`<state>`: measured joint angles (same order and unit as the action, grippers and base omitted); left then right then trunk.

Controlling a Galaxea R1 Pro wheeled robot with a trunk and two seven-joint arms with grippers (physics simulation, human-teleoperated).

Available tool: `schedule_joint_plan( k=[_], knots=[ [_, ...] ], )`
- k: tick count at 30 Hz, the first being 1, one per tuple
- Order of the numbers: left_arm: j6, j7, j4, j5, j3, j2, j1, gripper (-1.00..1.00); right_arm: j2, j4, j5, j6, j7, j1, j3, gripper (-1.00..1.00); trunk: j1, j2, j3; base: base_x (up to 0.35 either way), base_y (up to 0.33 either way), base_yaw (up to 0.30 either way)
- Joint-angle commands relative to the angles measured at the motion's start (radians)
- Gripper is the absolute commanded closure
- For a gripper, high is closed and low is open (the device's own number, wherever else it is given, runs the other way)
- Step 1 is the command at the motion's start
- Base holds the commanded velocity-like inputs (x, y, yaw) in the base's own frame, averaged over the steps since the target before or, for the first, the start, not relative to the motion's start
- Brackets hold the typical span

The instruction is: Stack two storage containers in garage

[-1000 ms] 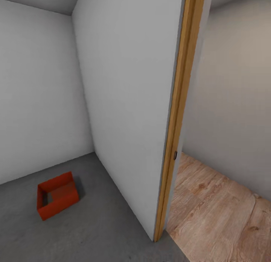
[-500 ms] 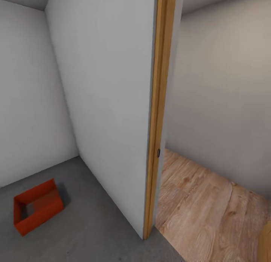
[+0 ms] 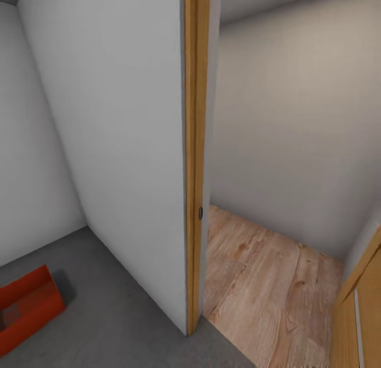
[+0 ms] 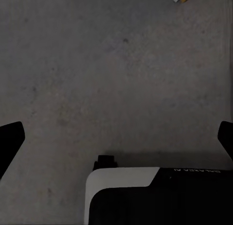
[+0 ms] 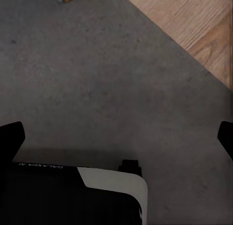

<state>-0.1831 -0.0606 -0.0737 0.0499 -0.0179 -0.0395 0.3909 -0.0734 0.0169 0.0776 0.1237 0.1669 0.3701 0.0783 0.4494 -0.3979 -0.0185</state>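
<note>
With one storage container [image 3: 24, 307] already on the concrete floor [image 3: 116, 325] at lower left, cut by the frame edge, its twin is presumably past the doorway, over the wood plank floor [image 3: 264, 283] at lower right. Left gripper [image 4: 116, 137] and right gripper [image 5: 116, 137] both spread wide, carrying nothing, pointing down at concrete.

The storage container [image 3: 24, 307] is orange-red, with a darker, shaded inside. The floor [image 3: 116, 325] under it is dark grey concrete with fine speckles and a rough look. The walls [image 3: 116, 145] are plain pale grey, without any pattern. The door frame [image 3: 193, 145] is a warm yellow-brown wood. Beyond it, the plank floor [image 3: 264, 283] is light brown wood with darker grain lines and knots. The fingertips [image 4: 10, 140] of the left tool are black, and the body behind them is white and black.
</note>
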Motion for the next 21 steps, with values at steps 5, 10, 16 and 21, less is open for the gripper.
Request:
schedule_joint_plan(
  k=[5,10,16,21],
  knots=[
    [-0.007,-0.005,-0.004,0.005,-0.002,-0.001,0.002,-1.0,0.0,-0.002,0.008,0.004,0.003,0.001,0.008,-1.0,0.001,-0.002,-0.002,0.0,0.022,-0.277],
    [-0.006,-0.005,-0.004,0.005,-0.002,-0.002,0.002,-1.0,0.0,-0.002,0.008,0.004,0.003,0.001,0.008,-1.0,0.001,-0.002,-0.002,0.0,0.216,-0.277],
    [-0.006,-0.005,-0.004,0.005,-0.002,-0.005,0.002,-1.0,0.0,-0.002,0.007,0.004,0.003,0.001,0.008,-1.0,0.001,-0.002,-0.002,0.0,0.266,-0.277],
    [-0.006,-0.005,-0.004,0.005,-0.002,-0.005,0.002,-1.0,0.0,-0.002,0.007,0.004,0.003,0.001,0.008,-1.0,0.001,-0.002,-0.002,0.013,0.27,-0.277]
  ],
)
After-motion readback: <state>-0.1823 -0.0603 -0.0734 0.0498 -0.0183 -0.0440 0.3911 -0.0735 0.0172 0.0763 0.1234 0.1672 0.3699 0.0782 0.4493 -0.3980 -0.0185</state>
